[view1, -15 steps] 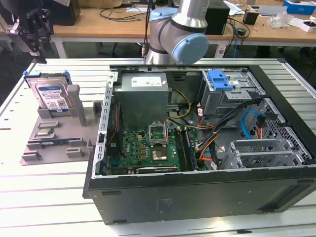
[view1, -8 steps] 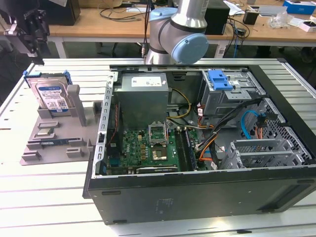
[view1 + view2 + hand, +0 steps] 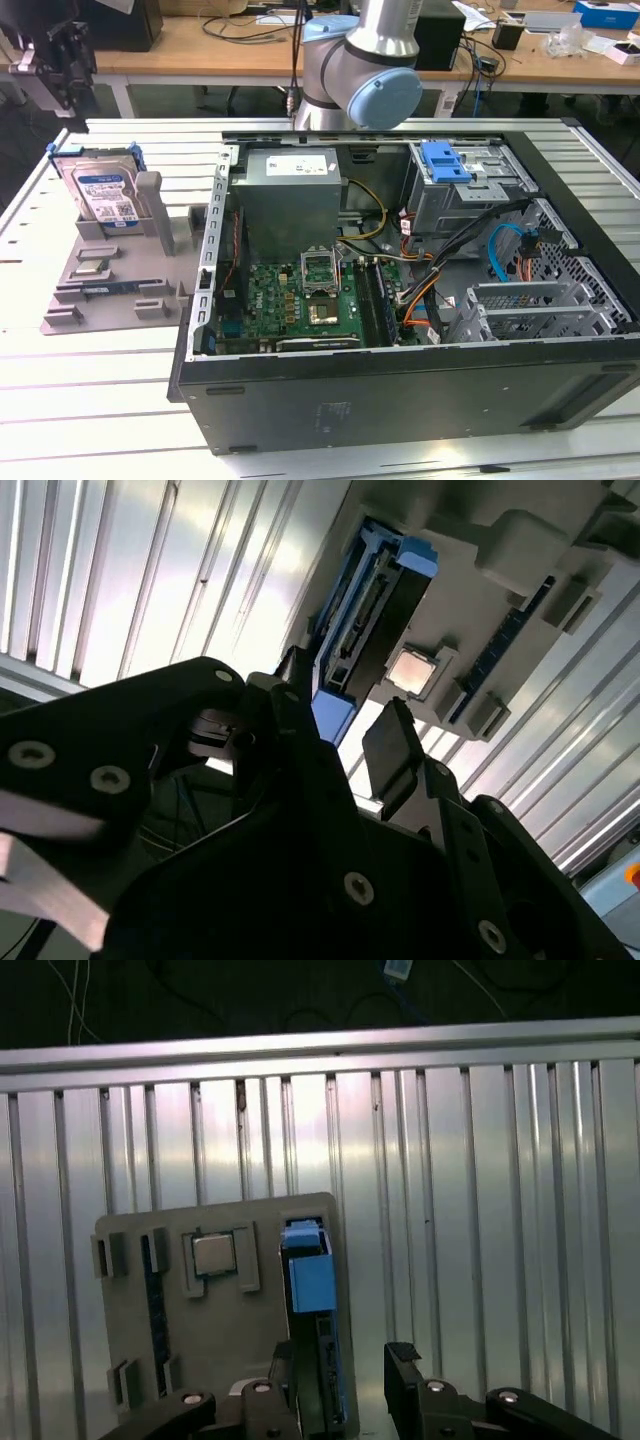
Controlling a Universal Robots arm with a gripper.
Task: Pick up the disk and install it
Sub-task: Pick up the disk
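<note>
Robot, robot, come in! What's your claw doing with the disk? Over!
Claw open, above disk. Disk standing on edge in grey holder, not gripped, outside computer case. Holder post close beside disk. Over.

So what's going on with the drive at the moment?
The arm's gripper is open and poised over the disk, which stands on edge in the grey holder tray on the slatted table, beside the open computer case. Nothing is gripped, and the disk is not yet installed.
</note>
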